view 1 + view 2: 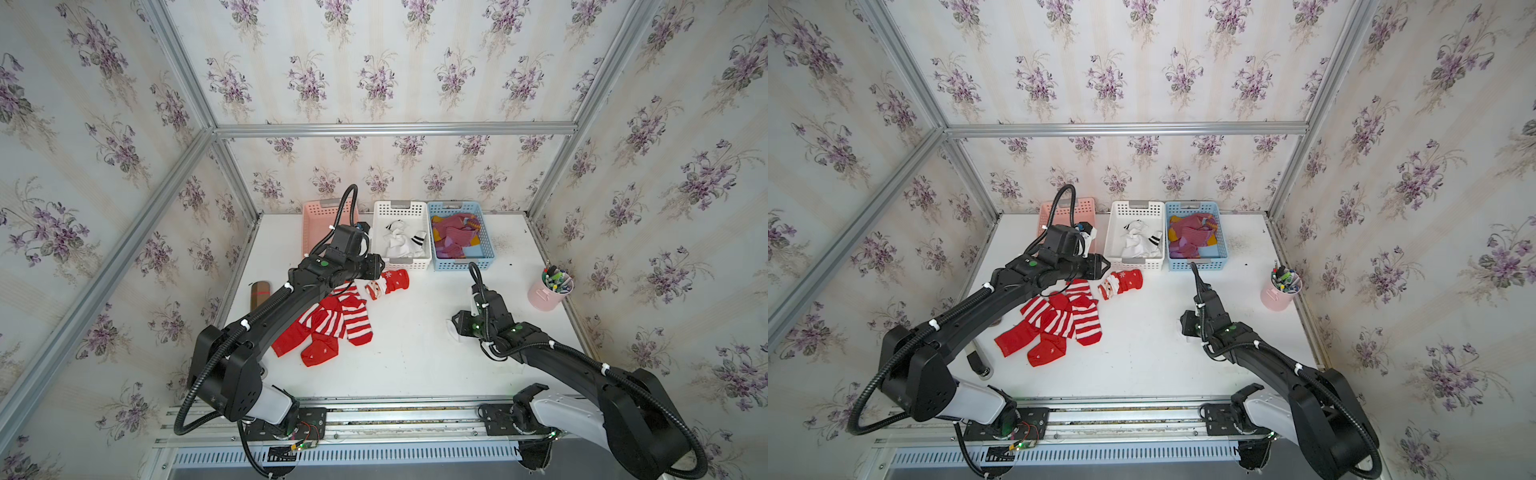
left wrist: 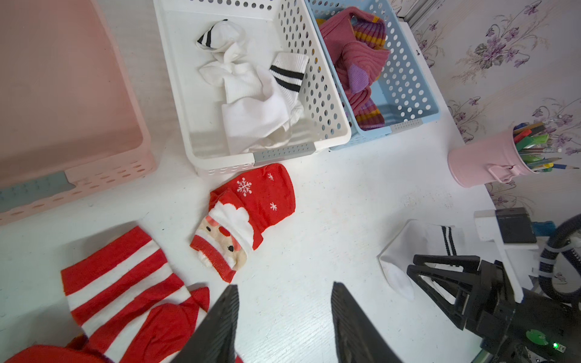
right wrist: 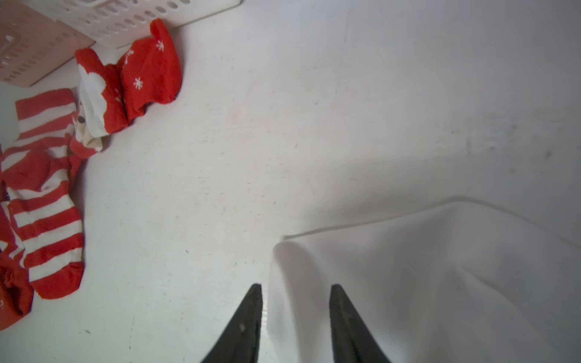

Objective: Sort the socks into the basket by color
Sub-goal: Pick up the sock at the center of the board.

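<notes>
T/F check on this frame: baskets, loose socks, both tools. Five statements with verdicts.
1. The pink basket is empty. True.
2. The white basket holds white socks with black bands. True.
3. The Santa-face sock is in the blue basket. False: it lies on the table just in front of the white basket. The blue basket holds maroon socks.
4. The left tool grips a red striped sock. False: it is open, with nothing between its jaws.
5. The right tool is down at a white sock lying on the table. True: its jaws straddle the sock's edge.
</notes>
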Robot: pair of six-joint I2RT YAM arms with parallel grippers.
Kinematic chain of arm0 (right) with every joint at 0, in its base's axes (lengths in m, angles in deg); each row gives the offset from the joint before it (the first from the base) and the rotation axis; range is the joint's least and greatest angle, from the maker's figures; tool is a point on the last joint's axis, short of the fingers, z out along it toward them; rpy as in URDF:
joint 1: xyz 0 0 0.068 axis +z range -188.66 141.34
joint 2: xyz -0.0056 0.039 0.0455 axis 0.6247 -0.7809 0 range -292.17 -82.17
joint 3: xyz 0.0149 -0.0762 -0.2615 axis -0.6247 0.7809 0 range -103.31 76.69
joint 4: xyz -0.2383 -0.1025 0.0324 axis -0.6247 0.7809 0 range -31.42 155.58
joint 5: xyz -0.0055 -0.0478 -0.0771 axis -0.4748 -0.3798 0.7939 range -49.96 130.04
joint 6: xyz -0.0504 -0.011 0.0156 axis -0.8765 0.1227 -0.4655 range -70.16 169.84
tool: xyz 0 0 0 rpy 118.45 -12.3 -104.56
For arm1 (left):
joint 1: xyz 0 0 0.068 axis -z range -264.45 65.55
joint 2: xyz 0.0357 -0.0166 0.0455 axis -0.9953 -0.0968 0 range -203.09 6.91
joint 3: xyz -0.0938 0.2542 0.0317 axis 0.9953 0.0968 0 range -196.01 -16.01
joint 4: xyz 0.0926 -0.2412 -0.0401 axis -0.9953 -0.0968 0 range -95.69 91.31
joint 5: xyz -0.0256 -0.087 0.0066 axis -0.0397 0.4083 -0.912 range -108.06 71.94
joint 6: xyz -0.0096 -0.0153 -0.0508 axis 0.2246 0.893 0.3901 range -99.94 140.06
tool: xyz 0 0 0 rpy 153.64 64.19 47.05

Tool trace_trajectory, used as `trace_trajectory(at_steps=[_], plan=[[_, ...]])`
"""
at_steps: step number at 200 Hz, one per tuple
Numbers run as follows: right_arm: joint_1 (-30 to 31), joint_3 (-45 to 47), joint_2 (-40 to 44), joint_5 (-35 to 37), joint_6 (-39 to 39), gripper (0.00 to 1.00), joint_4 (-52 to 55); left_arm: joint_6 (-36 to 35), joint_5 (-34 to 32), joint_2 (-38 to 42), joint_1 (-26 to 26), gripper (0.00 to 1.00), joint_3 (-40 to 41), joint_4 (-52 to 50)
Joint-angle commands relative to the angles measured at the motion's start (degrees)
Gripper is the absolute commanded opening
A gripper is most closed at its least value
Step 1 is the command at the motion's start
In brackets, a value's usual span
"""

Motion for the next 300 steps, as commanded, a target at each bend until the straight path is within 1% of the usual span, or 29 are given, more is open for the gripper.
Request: trace_trajectory(at_steps=[1, 91, 109, 120, 132, 149, 160, 202, 207, 236, 300], plan=[[0.6, -0.6, -1.3, -0.1, 0.0, 0.36, 0.9, 0.4, -0.1, 0.7, -0.1, 0.50, 0.8, 1.4], [2.2, -0.3, -3.2, -0.2, 1.4, 0.30, 2.7, 0.4, -0.1, 2.0, 0.0, 0.51, 2.6, 1.1], [2.5, -0.6, -4.0, -0.4, 1.4, 0.23, 2.6, 0.2, -0.1, 2.2, 0.0, 0.51, 2.6, 0.8], [2.7, -0.7, -4.2, -0.7, 1.4, 0.16, 2.2, 0.2, -0.2, 2.5, 0.0, 0.50, 2.8, 0.7], [2.8, -0.9, -4.3, -0.9, 1.4, 0.09, 1.9, 0.0, -0.3, 2.9, -0.1, 0.51, 2.9, 0.7], [2.9, -1.9, -4.0, -1.1, 1.3, 0.04, 2.3, 0.0, -0.3, 3.3, 0.0, 0.51, 3.2, 0.4], [2.9, -2.9, -3.3, -1.2, 1.1, 0.02, 2.8, -0.2, -0.4, 3.3, -0.1, 0.51, 3.3, 0.4], [2.9, -10.4, -1.4, -1.5, -0.8, 0.00, 5.9, -0.3, -0.4, 3.3, 0.0, 0.51, 3.9, 0.0], [2.9, -11.4, -1.4, -1.7, -1.1, 0.00, 6.3, -0.3, -0.5, 5.1, 0.0, 0.51, 4.0, 0.0], [2.9, -17.7, -1.8, -1.5, -3.1, 0.00, 8.1, -0.5, -0.9, 5.9, 0.0, 0.51, 4.8, -0.2], [2.9, -32.3, -7.4, -0.7, -7.6, 0.00, 9.4, -0.6, -1.4, 7.0, 0.0, 0.52, 6.0, -0.6]])
